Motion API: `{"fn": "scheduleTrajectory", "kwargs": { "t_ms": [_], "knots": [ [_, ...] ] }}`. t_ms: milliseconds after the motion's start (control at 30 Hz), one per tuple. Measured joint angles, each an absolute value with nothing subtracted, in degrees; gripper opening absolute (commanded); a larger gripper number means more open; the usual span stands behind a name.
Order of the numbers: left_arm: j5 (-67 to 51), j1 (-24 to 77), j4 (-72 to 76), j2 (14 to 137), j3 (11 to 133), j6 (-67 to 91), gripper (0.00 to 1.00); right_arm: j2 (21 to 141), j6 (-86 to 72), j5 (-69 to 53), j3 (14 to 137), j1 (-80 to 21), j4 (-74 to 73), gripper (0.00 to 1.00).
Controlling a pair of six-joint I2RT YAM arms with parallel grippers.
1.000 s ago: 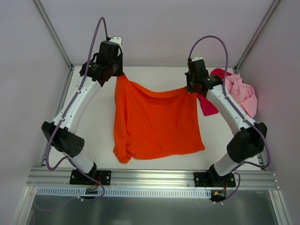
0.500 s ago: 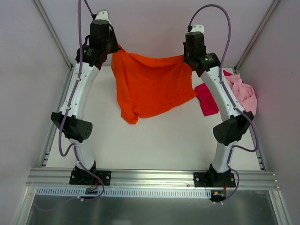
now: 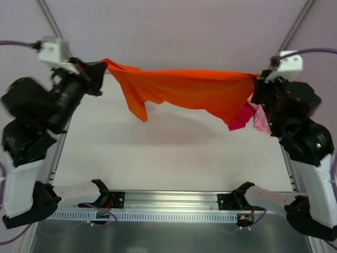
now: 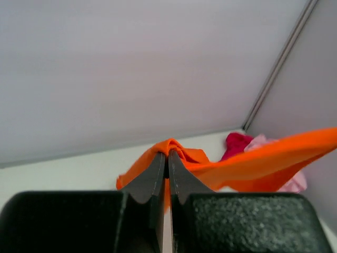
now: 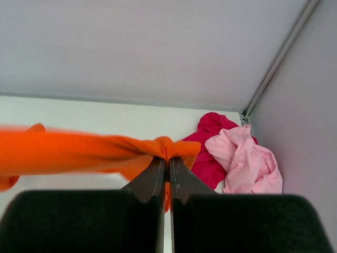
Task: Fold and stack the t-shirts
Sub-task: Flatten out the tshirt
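Note:
The orange t-shirt hangs stretched in the air between both arms, high above the table. My left gripper is shut on its left corner, and in the left wrist view the orange t-shirt bunches at my left gripper's tips. My right gripper is shut on the right corner; the orange t-shirt trails left from my right gripper. A red t-shirt and a pink t-shirt lie crumpled together in the far right corner.
White table with light walls on three sides and a metal corner post. An aluminium rail runs along the near edge with both arm bases.
Both arms have risen and spread apart, lifting the orange t-shirt off the table and pulling it taut between them. The red and pink t-shirts have stayed in the corner.

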State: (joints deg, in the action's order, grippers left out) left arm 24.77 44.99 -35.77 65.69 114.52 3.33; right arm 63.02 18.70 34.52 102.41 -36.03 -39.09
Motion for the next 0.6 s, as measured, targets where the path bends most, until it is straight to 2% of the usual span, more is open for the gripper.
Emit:
{"fn": "scheduleTrajectory", "kwargs": {
  "t_ms": [200, 400, 600],
  "knots": [
    [17.37, 46.19, -34.48, 53.60, 114.67, 3.86, 0.00, 51.11, 16.12, 31.11, 97.49, -38.33, -41.54, 0.01],
    [13.43, 46.13, -36.91, 56.40, 115.63, 3.55, 0.00, 49.30, 15.20, 31.27, 95.66, -38.20, -48.80, 0.01],
    [15.90, 46.15, -37.34, 59.96, 116.99, 1.74, 0.00, 49.54, 14.39, 30.96, 98.00, -37.95, -54.92, 0.01]
  ]
}}
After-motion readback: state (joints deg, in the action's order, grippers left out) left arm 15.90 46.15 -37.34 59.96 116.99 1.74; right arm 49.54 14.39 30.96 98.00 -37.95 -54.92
